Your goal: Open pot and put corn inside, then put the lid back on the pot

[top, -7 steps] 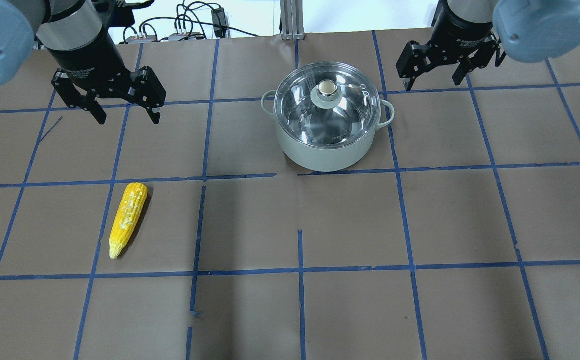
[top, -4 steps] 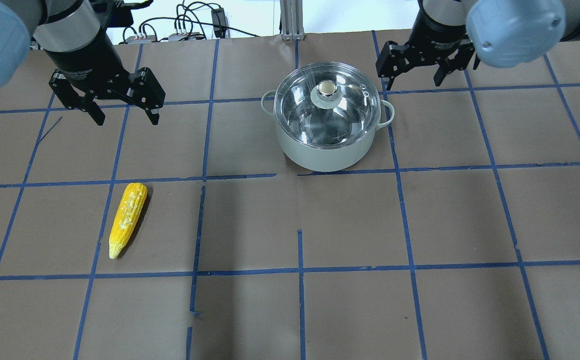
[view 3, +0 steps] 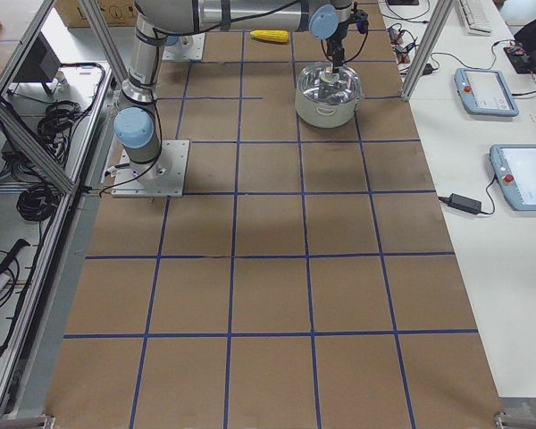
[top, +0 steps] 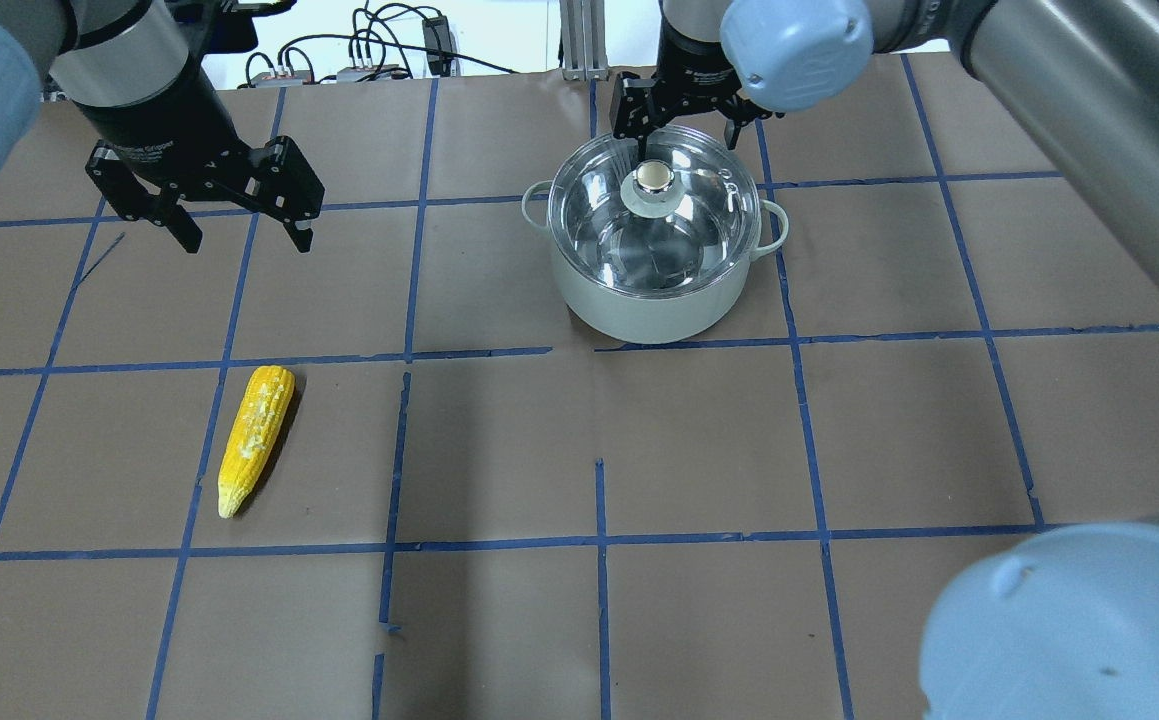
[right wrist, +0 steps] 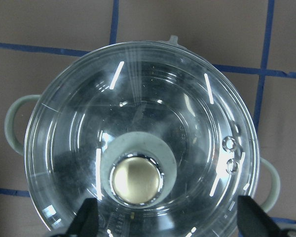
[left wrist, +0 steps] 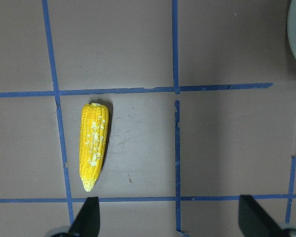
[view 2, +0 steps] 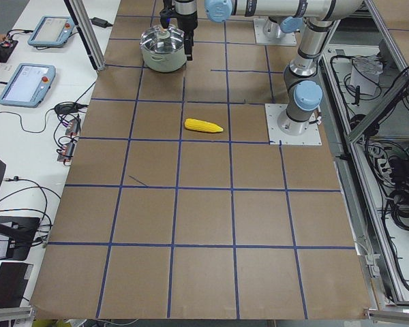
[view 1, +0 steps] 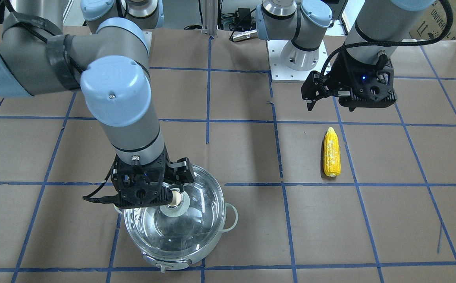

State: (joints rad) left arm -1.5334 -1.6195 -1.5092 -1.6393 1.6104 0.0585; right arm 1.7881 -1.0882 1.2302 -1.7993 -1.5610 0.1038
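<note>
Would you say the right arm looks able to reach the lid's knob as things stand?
Likely yes: the right gripper is open over the lid, the knob sits uncovered almost between its fingers, and nothing blocks it.

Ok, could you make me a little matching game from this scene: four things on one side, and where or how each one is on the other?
Things:
1. corn
2. lid
3. left tool
4. right tool

Places and states:
A. open, over the knob
B. lying alone on the table
C. sitting on the pot
D. open in the air, holding nothing, off to the corn's side

Pairs: 1-B, 2-C, 3-D, 4-A.
</note>
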